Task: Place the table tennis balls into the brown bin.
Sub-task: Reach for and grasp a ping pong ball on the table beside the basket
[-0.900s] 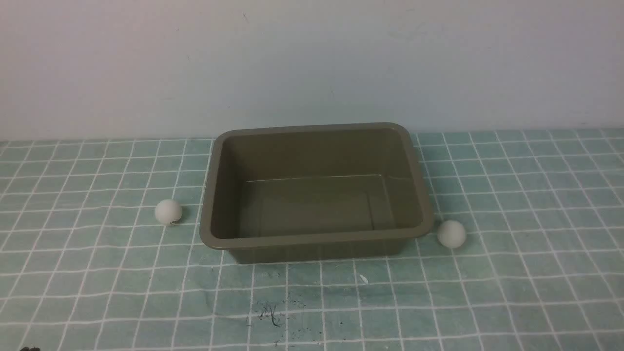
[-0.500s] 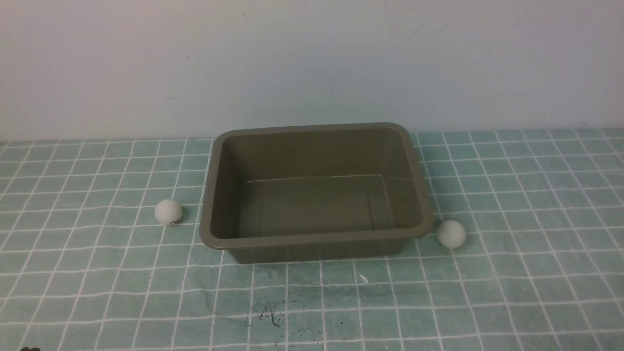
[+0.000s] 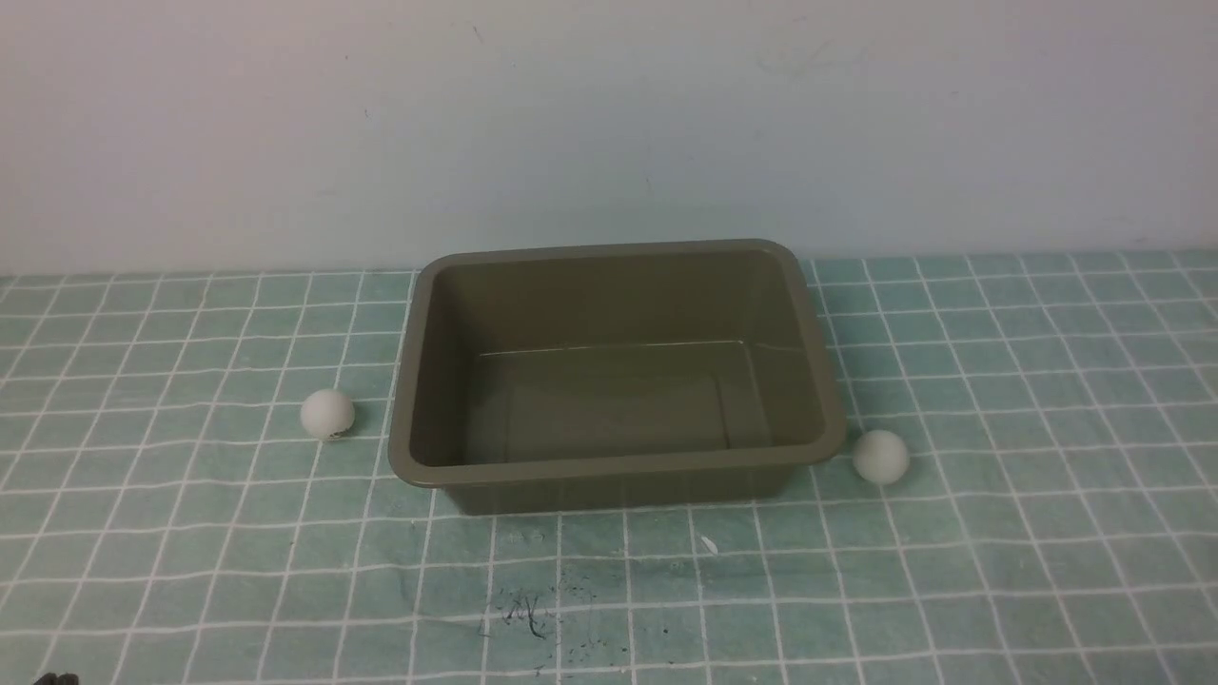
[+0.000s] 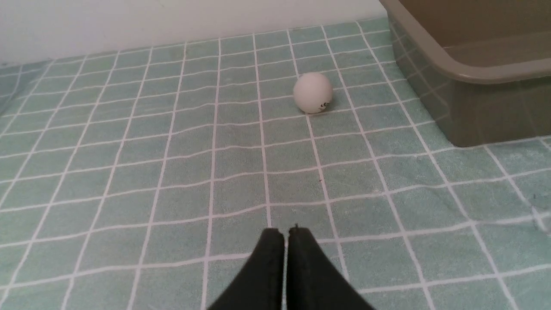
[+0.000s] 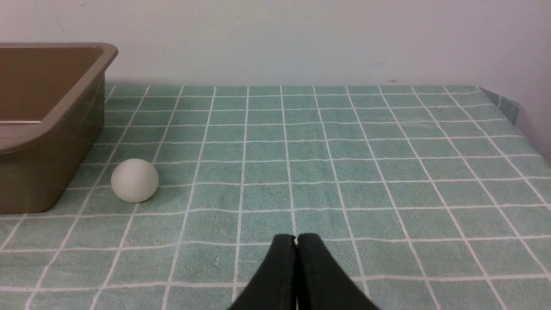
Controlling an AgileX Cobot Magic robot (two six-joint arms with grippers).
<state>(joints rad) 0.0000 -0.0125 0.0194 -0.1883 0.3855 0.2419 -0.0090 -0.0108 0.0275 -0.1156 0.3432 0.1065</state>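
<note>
The olive-brown bin (image 3: 617,468) stands empty at the middle of the green checked cloth, near the wall. One white ball (image 3: 327,414) with a small dark logo lies just left of it, also seen in the left wrist view as ball (image 4: 313,92) beside the bin (image 4: 469,73). The other ball (image 3: 880,457) lies at the bin's near right corner; the right wrist view shows this ball (image 5: 134,180) close to the bin (image 5: 51,112). My left gripper (image 4: 285,232) is shut and empty, well short of its ball. My right gripper (image 5: 296,237) is shut and empty too.
A white wall runs behind the cloth. The cloth's right edge and corner (image 5: 503,103) show in the right wrist view. Dark scuff marks (image 3: 528,614) and a white fleck (image 3: 709,544) lie on the cloth in front of the bin.
</note>
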